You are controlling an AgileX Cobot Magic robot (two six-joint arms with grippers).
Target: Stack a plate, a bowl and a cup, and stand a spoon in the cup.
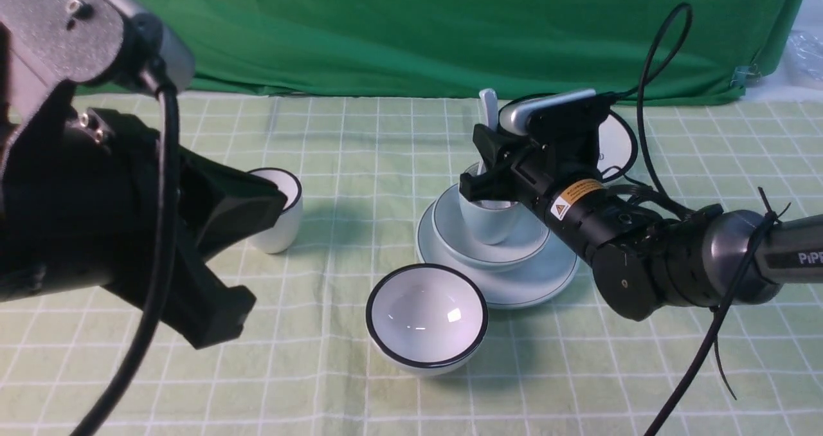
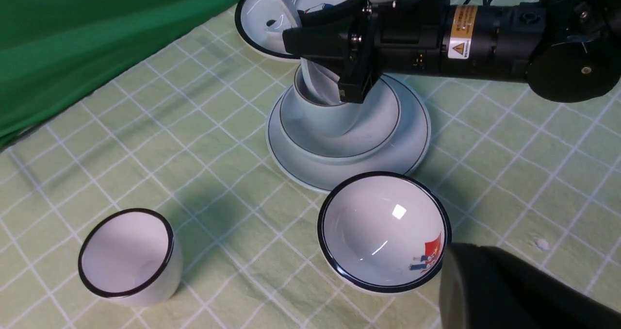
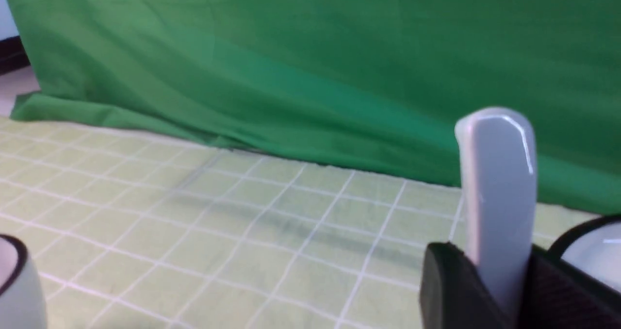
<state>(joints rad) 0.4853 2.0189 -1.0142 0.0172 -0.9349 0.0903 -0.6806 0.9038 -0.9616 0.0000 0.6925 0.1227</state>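
Spoon [image 1: 487,109], glossy white, near-upright in the pale cup [image 1: 488,225], handle tight between the right fingers [image 3: 446,287]; left fingers [image 2: 490,287] together.

Glossy glazed spoon [image 3: 497,198] and black-rimmed bowl [image 1: 426,314] catch the light; the checked tablecloth [image 1: 347,153] looks matt, woven.

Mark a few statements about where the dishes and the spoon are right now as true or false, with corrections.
1. The cup sits in the bowl, and the bowl sits on the plate. True.
2. The spoon lies flat on the tablecloth. False: it stands in the cup, handle up, between the fingers of the right gripper.
3. The black-rimmed bowl is stacked on the plate. False: it stands on the tablecloth beside the plate, nearer the robot.
4. The black-rimmed cup stands apart, to the robot's left of the stack. True.
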